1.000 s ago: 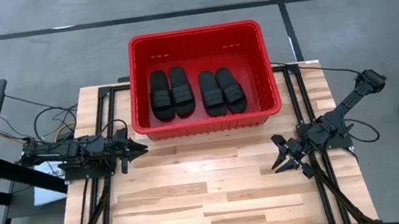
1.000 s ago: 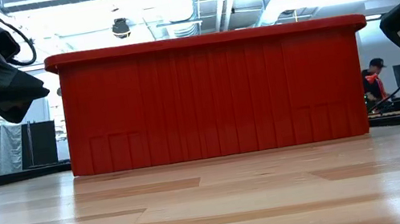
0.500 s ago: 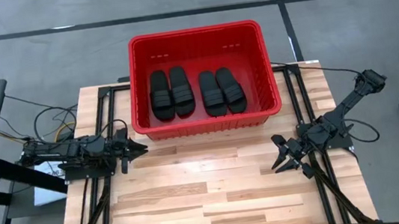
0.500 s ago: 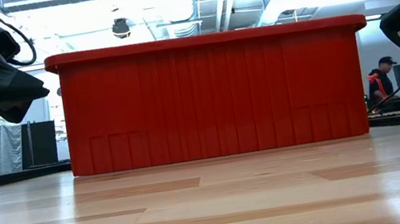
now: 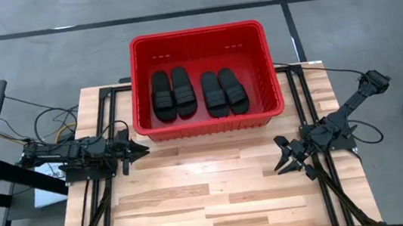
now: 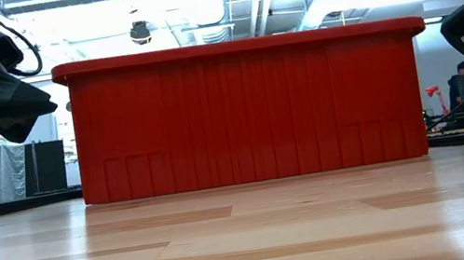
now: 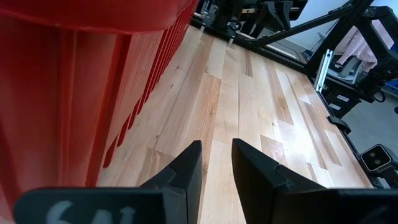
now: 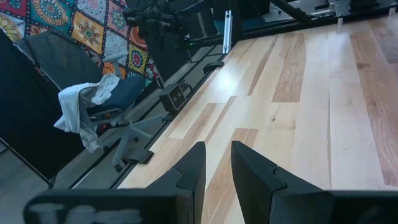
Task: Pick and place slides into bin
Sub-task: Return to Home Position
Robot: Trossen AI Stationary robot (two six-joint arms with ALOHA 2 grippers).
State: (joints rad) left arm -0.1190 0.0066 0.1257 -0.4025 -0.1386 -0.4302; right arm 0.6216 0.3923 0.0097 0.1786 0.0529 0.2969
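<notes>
Four black slides side by side in one red bin.

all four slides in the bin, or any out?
All in. The high view shows the four slides lying flat, straps up, in two side-by-side pairs on the floor of the bin.

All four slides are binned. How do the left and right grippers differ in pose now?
The left gripper lies by the red bin, at its near left corner, pointing straight across the table. The right gripper sits farther from the bin, angled diagonally toward the table's near edge. Only the left wrist view shows the bin wall. Both are empty, jaws slightly parted.
</notes>
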